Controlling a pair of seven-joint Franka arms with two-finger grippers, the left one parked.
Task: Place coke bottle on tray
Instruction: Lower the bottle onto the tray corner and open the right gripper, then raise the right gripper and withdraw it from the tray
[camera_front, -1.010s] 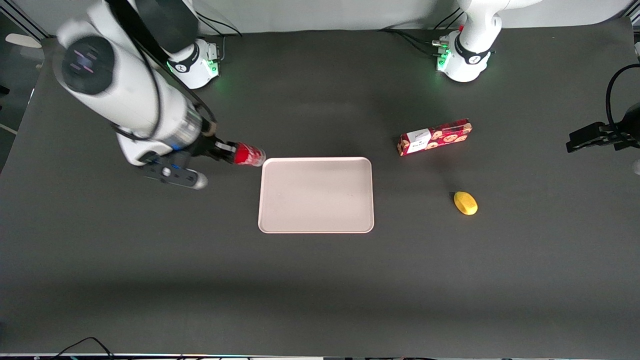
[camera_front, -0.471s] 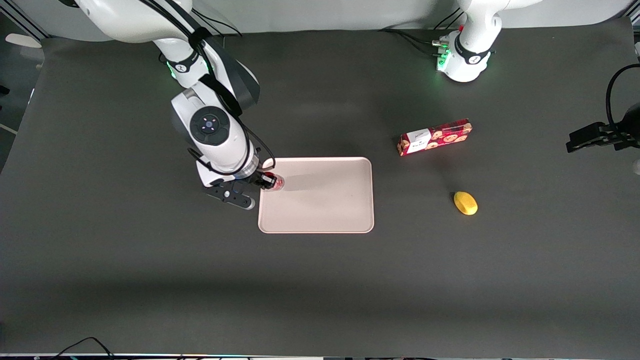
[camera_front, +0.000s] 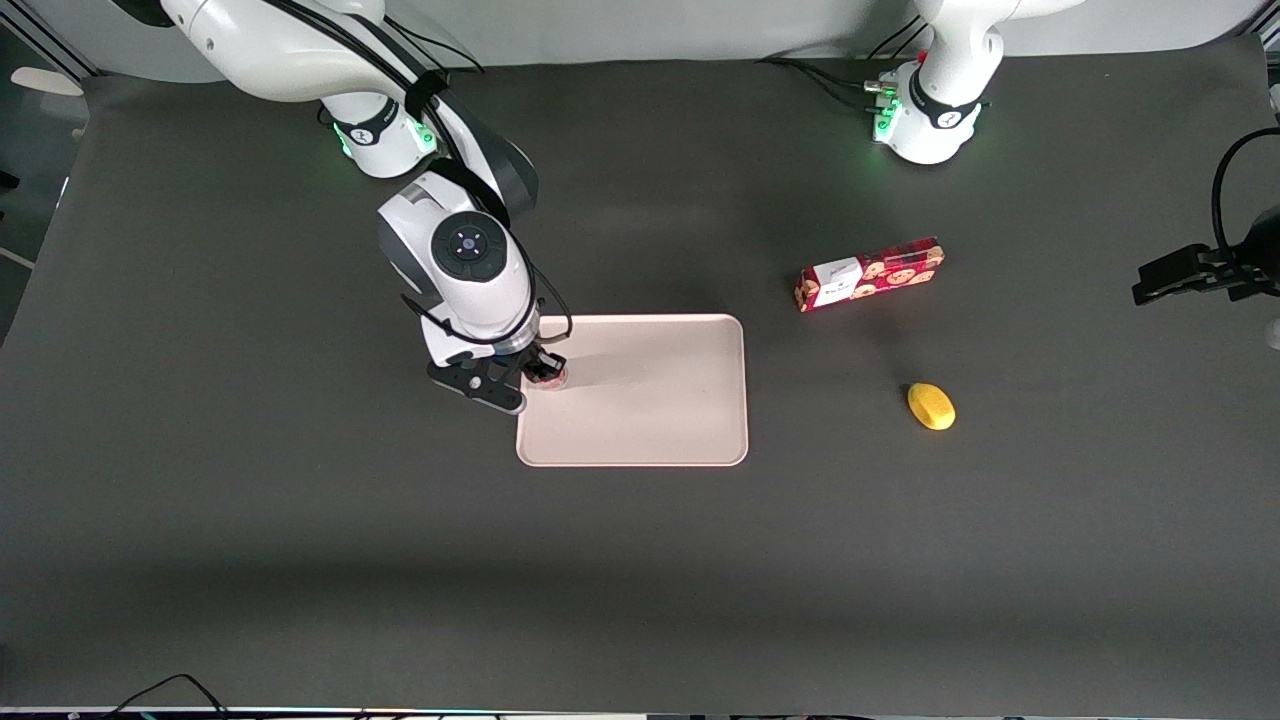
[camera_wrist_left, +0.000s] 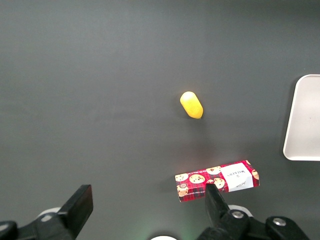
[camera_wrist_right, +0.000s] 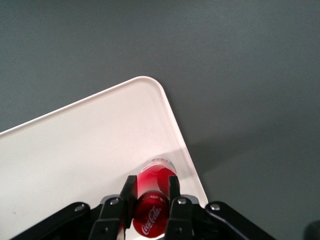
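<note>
The coke bottle is small and red, with white lettering on its side and a silvery base. It stands roughly upright with that base down at the tray's surface, clamped at its upper body between the two fingers of the hand; whether the base actually touches the tray I cannot tell. From the front camera only a bit of red shows, just inside the tray's edge on the working arm's side.

The tray is a flat, pale pinkish-white rectangle with rounded corners and a low rim, lying flat on the dark table. The bottle is far smaller than it.
</note>
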